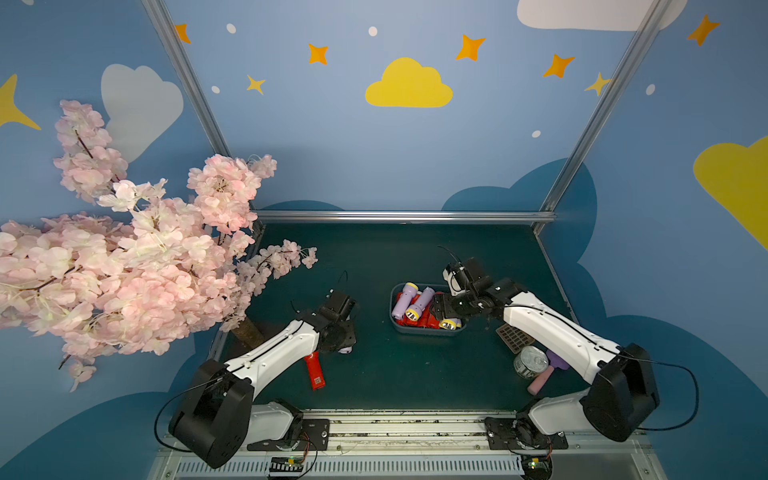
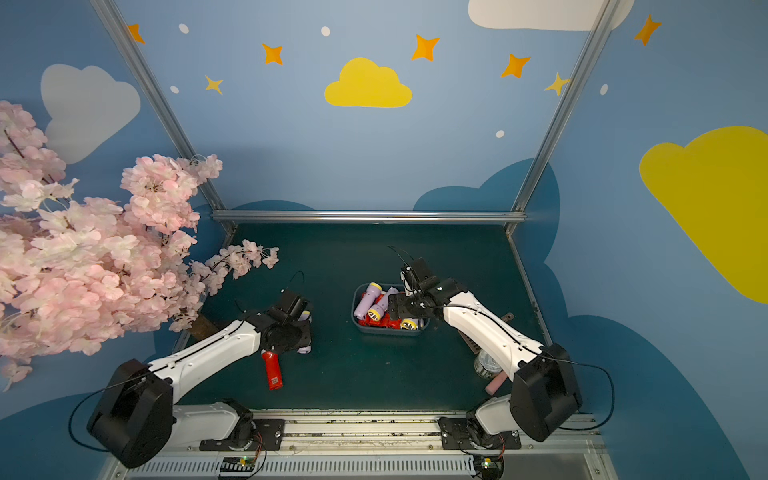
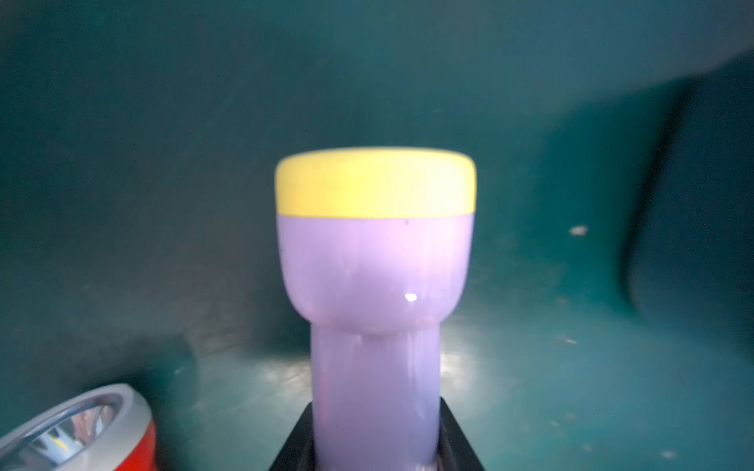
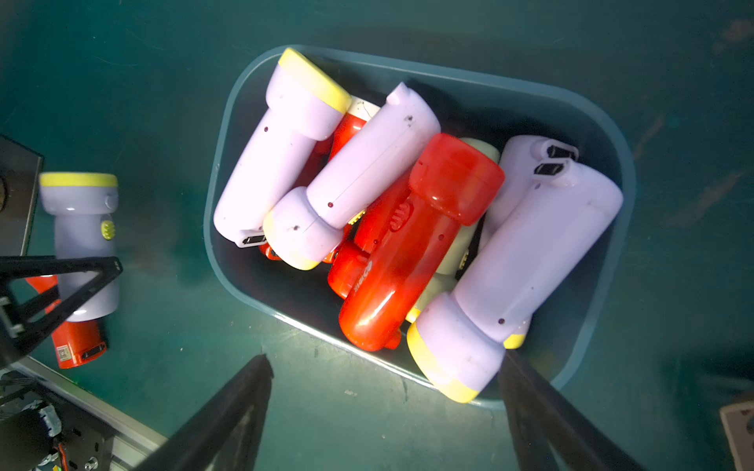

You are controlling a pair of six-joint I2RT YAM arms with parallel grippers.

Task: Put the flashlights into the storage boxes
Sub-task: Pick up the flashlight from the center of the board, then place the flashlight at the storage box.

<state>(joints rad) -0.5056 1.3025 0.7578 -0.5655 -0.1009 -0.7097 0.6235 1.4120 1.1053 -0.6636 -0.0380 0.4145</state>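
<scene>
Dark green tabletop open mid-table, shallow blue-grey plastic bin heaped with flashlights, pink artificial blossom branch overhangs left side.

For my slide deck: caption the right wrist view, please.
Open right claw hovers over the blue-grey bin piled with lilac and red flashlights.

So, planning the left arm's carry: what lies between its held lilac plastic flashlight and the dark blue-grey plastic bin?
Nothing: both top views show bare green table between lilac flashlight and bin.
</scene>
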